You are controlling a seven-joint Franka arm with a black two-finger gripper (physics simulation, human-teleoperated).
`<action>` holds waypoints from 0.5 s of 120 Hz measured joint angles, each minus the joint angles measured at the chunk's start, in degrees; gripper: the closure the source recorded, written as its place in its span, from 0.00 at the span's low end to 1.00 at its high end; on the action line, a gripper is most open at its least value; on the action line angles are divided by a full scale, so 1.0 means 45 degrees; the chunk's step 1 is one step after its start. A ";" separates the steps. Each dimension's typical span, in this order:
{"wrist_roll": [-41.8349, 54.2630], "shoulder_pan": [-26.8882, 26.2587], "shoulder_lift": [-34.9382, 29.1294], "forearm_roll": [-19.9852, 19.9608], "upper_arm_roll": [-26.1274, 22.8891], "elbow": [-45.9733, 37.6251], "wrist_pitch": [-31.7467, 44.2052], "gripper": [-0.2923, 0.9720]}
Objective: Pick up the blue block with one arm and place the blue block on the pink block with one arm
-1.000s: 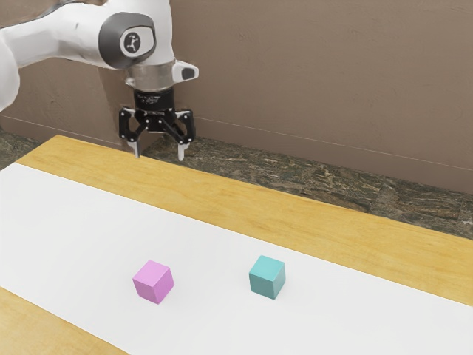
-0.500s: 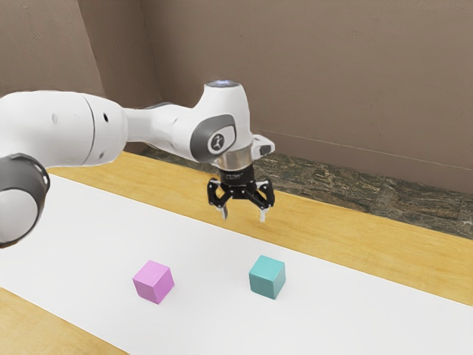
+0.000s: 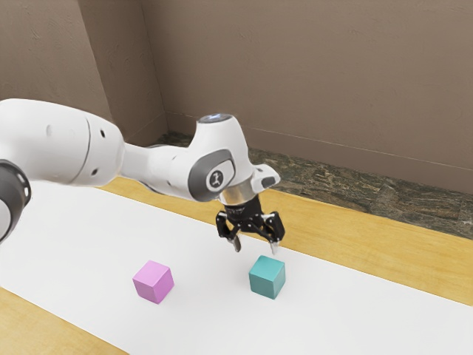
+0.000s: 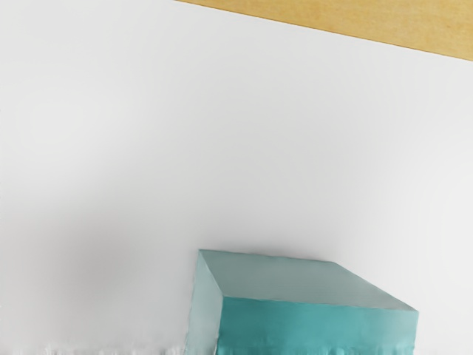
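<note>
A teal-blue block [image 3: 267,276] rests on the white sheet toward the exterior view's right. A pink block [image 3: 153,282] sits on the same sheet to its left, a good gap apart. My gripper [image 3: 256,247] hangs open just above and slightly behind the blue block, its fingers spread with nothing between them. In the wrist view the blue block [image 4: 299,309] lies close under my hand, showing its top face and two sides.
The white sheet [image 3: 89,251] covers the middle of a wooden table [image 3: 384,244]. A brown wall and a stone-patterned floor strip lie behind the table. My white arm [image 3: 111,159] stretches in from the exterior view's left.
My arm has swung from the far back left down and to the right, bringing the open gripper to just above the blue block. Neither block has moved.
</note>
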 joint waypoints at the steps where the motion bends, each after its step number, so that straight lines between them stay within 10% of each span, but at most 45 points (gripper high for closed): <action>1: 0.0035 -0.0008 -0.0037 -0.0032 0.0000 -0.0081 0.0034 0.23; 36: 0.0998 -0.0717 -0.0280 -0.0768 0.0003 -0.0935 0.0745 0.23; 60: 0.1435 -0.0822 -0.0013 0.0464 0.0018 -0.0931 0.1005 0.23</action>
